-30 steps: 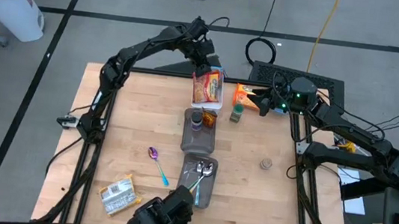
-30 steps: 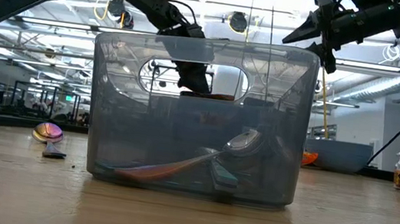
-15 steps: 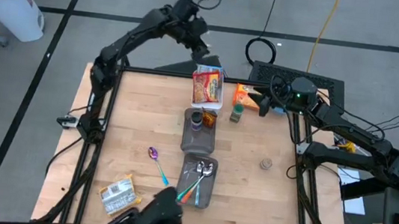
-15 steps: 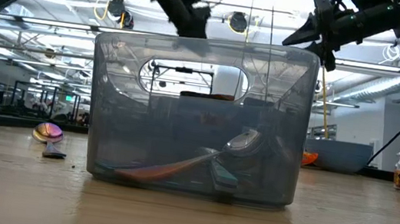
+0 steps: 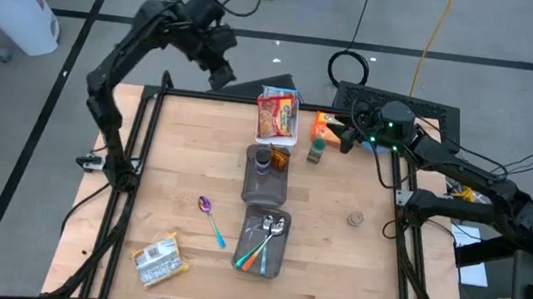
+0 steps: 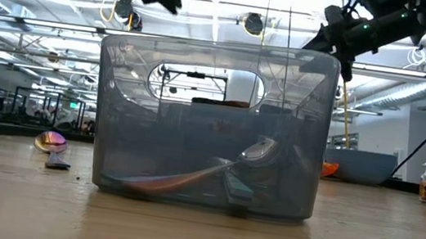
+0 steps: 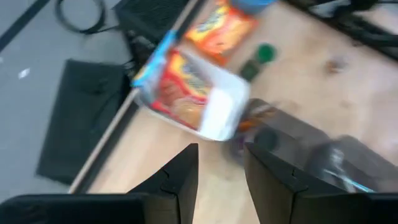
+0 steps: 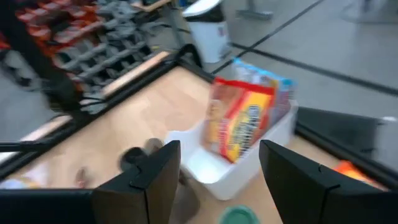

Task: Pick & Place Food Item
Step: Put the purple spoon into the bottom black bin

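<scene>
Pale wooden table (image 5: 174, 169): red-orange food packet (image 5: 276, 116) in white tray (image 5: 277, 139). Left gripper (image 5: 217, 70) beyond far edge, jaws parted, empty. Right gripper (image 5: 339, 136) hovering beside tray, jaws wide, empty.

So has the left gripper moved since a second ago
Yes. In the high view the left gripper has swung away from the white tray of food, out past the table's far edge, toward the left.

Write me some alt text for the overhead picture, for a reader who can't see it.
Seen from above, a wooden table holds a white tray with a red food packet at its far edge, with two grey bins in a row nearer the camera. The left gripper hangs off the far left corner; the right gripper hovers by an orange packet, empty.
</scene>
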`<action>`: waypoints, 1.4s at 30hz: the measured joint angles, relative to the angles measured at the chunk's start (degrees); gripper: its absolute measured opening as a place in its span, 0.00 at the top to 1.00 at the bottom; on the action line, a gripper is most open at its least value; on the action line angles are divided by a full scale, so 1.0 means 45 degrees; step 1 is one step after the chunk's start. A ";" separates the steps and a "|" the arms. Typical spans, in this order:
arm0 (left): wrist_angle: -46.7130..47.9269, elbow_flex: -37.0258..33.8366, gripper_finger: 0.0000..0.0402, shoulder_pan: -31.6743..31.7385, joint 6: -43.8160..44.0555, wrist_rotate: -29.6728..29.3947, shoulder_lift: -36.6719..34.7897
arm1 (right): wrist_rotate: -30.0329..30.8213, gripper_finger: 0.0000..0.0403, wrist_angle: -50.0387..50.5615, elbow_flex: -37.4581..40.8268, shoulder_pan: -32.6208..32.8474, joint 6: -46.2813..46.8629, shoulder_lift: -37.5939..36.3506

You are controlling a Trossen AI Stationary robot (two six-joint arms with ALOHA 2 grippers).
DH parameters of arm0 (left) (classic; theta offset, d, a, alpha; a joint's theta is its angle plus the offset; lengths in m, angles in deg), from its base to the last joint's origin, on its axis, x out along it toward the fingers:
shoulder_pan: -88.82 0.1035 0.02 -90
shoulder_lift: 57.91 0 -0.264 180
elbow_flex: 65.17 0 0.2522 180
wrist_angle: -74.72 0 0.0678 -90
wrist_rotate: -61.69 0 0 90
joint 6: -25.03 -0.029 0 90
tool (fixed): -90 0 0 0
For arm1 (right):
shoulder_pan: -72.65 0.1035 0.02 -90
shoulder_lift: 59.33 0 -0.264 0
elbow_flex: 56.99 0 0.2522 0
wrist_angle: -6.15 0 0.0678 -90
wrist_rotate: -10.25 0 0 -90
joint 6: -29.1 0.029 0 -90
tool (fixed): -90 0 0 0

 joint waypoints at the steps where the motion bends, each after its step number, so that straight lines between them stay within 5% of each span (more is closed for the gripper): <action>1: 0.0132 0.0000 0.67 -0.0129 -0.0005 0.0391 -0.0210 | -0.0353 0.47 -0.0242 0.0004 0.0000 0.0145 0.0155; 4: 0.0049 0.0003 0.67 -0.0477 -0.0019 0.1417 -0.0940 | -0.1290 0.47 -0.1127 0.0004 0.0045 0.0618 0.0612; 9: -0.0797 -0.1356 0.67 -0.1125 0.0076 0.1273 -0.2536 | -0.1470 0.47 -0.2101 0.0004 0.0433 0.1819 0.1299; 21: -0.8498 -1.3638 0.67 -0.1481 0.4407 0.1428 -1.0294 | -0.1417 0.47 -0.3897 0.0004 0.1983 0.3766 0.2533; 28: -0.9768 -1.8450 0.67 -0.2824 0.8468 0.1451 -1.3703 | -0.1027 0.47 -0.5944 0.0004 0.2539 0.5074 0.3637; 42: -1.2379 -2.4931 0.67 -0.5027 1.3239 0.1931 -1.4992 | -0.1038 0.47 -0.8719 -0.0016 0.4224 0.6757 0.5968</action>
